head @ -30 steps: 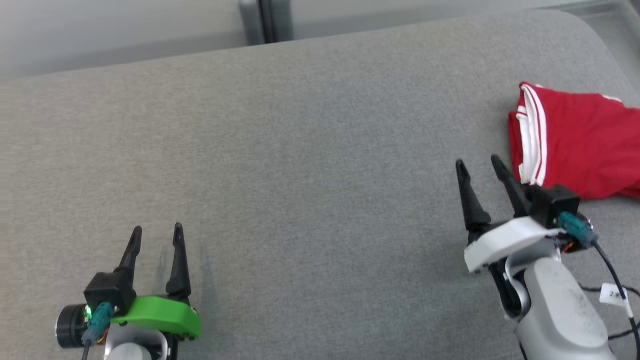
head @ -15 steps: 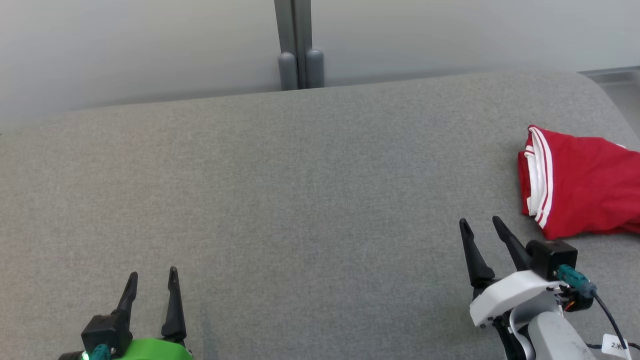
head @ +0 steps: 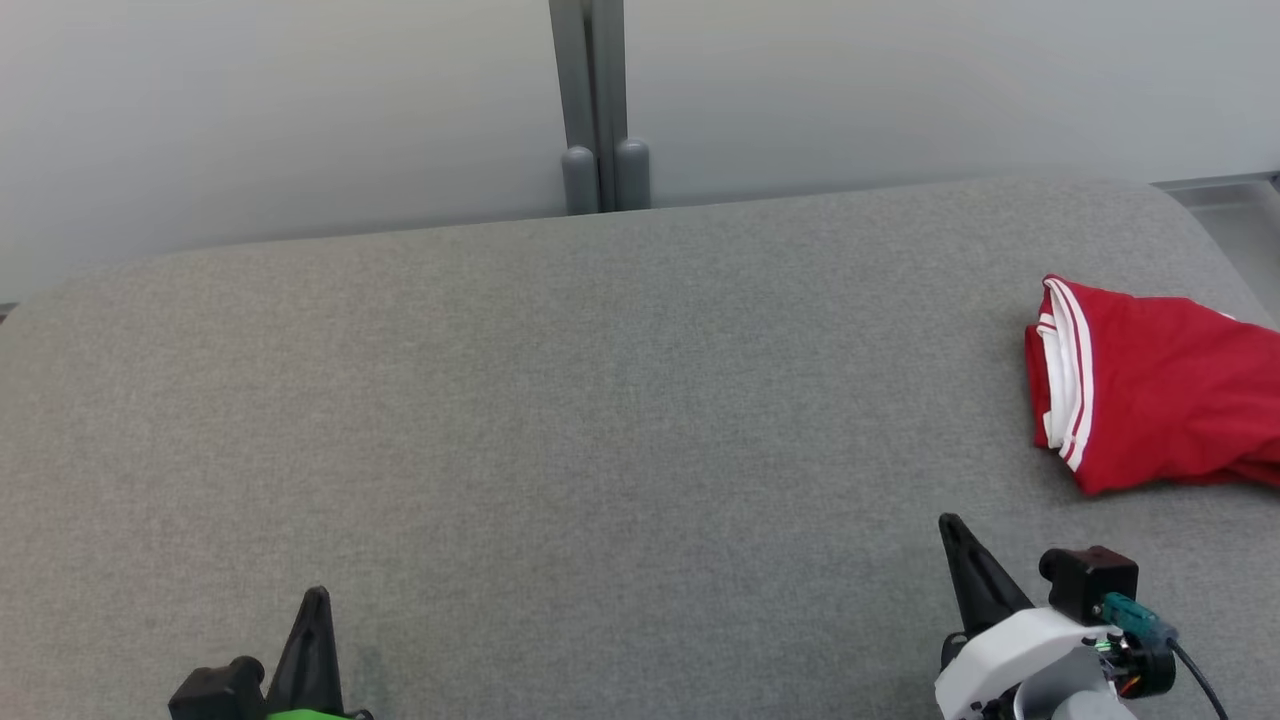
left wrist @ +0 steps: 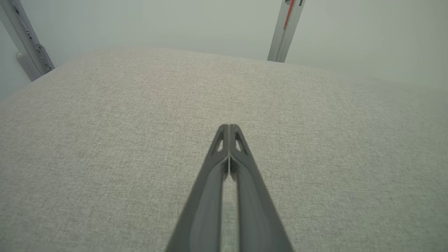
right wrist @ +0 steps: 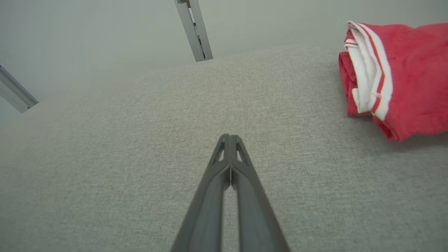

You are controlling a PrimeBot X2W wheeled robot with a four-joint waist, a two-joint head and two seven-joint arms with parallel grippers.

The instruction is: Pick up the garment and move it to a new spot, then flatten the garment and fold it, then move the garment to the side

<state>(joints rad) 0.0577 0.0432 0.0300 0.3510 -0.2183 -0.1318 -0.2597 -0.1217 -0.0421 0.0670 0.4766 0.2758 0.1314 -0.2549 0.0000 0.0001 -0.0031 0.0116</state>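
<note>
So the red garment (head: 1160, 390) sits way over at 3 o'clock in the head view, on the right end of the grey fabric-covered surface (head: 600, 400), and it runs off the picture edge, so I can't see all of it. It looks bundled into a few layers, with a white-striped band (head: 1065, 380) facing the middle of the surface.

Both grippers are low at the near edge. The left gripper (head: 317, 600) is at 7 o'clock and the right gripper (head: 955, 535) at 5 o'clock. The wrist views show each pair of fingers pressed tip to tip with nothing between them. From the right fingertips, the garment is up at roughly 1 o'clock, near but not touching.

My guess on handling is that it's light, soft knit stuff, totally floppy, with zero stiffness. It'll sag and unfold the moment it's lifted by one point. It's not fragile and probably not slippery. It may even cling a bit to that textured cover, so dragging could rumple it.

If I had to grab it, I'd go for that striped band. It's the thickest and easiest edge to see, and the stacked layers give the fingers something to pinch. The fingers would need to open first, obviously. Pinching through all the layers should keep the bundle together.
</note>
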